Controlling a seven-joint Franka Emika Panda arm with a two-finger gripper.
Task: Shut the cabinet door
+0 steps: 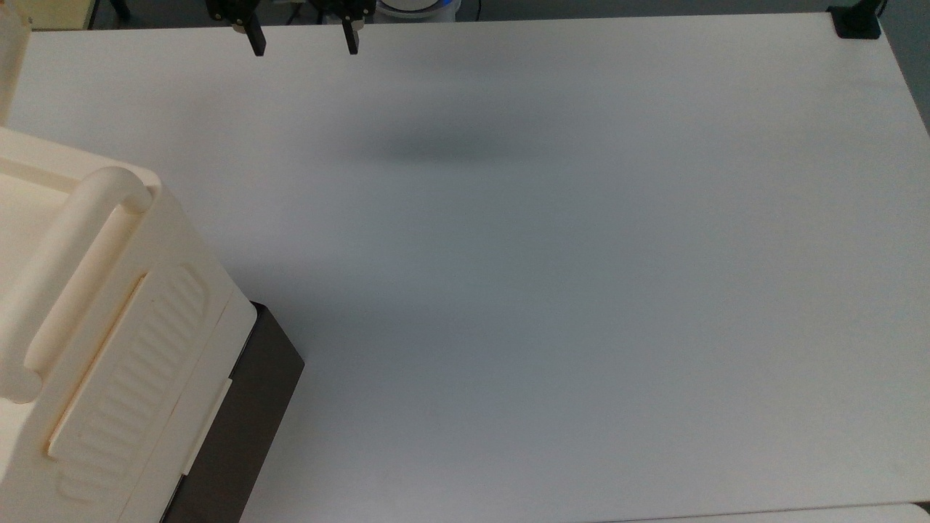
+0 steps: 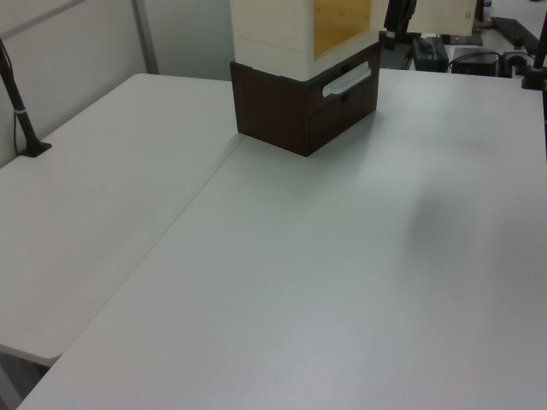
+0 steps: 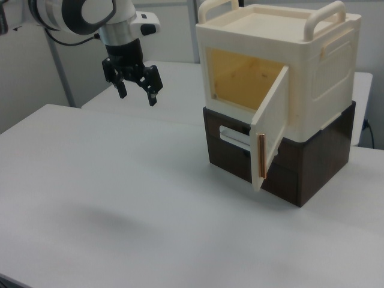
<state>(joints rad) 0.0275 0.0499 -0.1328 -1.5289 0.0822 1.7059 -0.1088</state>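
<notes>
The cabinet [image 3: 312,78] is a cream box with rounded bar handles on top, sitting on a dark brown base. Its cabinet door [image 3: 270,129] stands swung outward, baring a yellowish interior, with a copper strip along the door's free edge. In the top view the cabinet [image 1: 109,327] fills the lower left corner and the door [image 1: 11,65] is a cream sliver at the top left. The left view has the cabinet [image 2: 303,77] at the top, with the door [image 2: 443,13] to its right. My gripper [image 3: 137,95] hangs open above the table, well to the right view's left of the cabinet. The gripper [image 1: 303,40] holds nothing.
A wide white table [image 1: 545,290] spreads under the arm, with my shadow on it. The brown base carries a drawer with a white handle [image 2: 346,81]. A black clamp [image 1: 856,22] sits at the top view's upper right corner, and a black post [image 2: 21,111] rises at the left view's left edge.
</notes>
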